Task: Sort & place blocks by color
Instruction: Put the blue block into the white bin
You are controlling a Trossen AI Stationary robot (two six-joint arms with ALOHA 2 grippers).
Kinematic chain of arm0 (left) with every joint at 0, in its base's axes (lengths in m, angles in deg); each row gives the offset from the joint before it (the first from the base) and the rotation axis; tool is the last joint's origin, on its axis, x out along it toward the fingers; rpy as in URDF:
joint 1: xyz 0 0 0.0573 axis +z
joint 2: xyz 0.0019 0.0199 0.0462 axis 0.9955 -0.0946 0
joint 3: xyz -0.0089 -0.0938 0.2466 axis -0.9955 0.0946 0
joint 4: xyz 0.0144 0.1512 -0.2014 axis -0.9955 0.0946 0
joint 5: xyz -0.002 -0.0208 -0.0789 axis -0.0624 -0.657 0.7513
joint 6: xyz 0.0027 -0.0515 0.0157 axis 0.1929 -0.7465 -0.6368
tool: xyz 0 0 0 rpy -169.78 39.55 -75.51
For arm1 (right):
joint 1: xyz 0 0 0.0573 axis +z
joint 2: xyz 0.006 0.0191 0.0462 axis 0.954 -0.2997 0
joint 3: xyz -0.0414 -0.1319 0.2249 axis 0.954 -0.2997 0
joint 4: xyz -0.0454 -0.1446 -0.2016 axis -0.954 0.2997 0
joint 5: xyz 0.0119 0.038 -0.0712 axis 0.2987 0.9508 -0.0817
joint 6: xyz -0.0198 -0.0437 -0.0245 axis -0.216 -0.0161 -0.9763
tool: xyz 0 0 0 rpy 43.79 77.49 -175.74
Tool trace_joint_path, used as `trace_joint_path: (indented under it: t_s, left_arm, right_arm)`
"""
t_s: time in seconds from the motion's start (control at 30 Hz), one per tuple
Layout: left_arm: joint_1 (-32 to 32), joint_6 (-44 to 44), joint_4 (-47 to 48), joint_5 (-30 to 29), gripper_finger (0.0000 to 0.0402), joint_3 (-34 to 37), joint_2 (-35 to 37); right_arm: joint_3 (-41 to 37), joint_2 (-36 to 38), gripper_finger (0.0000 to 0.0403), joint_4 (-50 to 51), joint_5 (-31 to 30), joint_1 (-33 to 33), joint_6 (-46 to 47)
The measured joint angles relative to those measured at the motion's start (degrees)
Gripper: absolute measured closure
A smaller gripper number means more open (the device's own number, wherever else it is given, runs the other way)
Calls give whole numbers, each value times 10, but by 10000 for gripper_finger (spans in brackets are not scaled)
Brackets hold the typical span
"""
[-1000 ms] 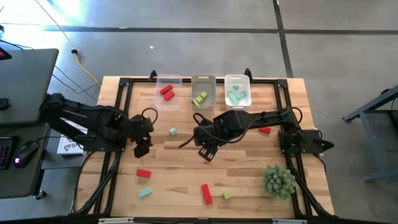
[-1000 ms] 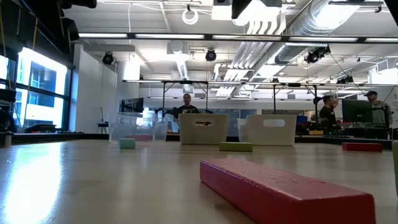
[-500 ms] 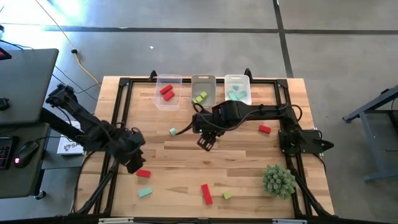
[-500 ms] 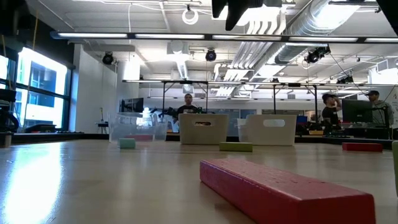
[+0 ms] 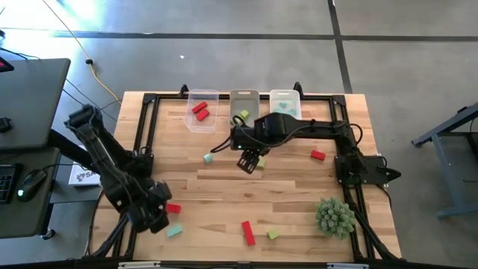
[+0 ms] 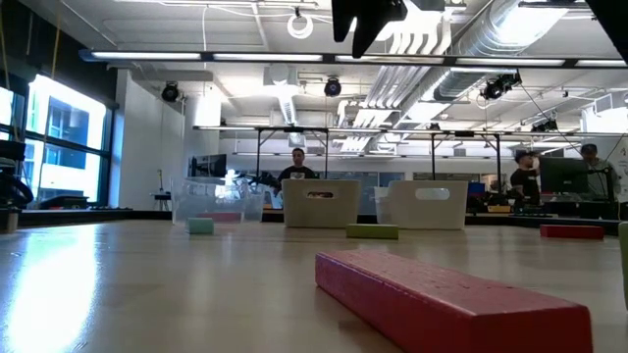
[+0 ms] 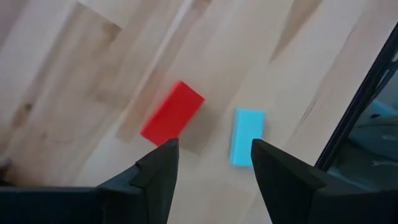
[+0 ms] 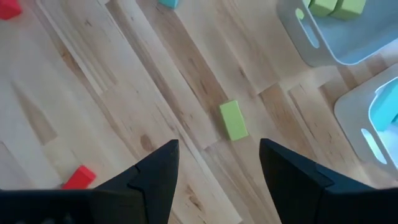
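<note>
The left arm folds down toward the table's near-left corner, its left gripper [image 5: 158, 217] hanging spread wide and empty over a red block [image 7: 172, 112] and a teal block [image 7: 247, 135] lying just apart. The right arm reaches across mid-table, its right gripper [image 5: 250, 161] also wide apart and empty above a yellow-green block [image 8: 233, 120] near the bins [image 5: 244, 119].

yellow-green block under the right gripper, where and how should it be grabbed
Take the yellow-green block across its two long sides, at the middle of its length, coming straight down from above. It lies flat on the bare table, a short bar with clear wood all round, so the fingers likely have room on both sides. The right gripper is open above it and probably needs a small turn to square up.
</note>
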Motion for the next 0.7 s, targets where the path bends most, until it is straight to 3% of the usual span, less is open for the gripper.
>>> trace_joint_path:
  t_s: [0.7]
  left_arm:
    - [-78,17,-152,-24,211,-1,-168]
  right_arm:
    - [0,0,192,0,-13,-2,-48]
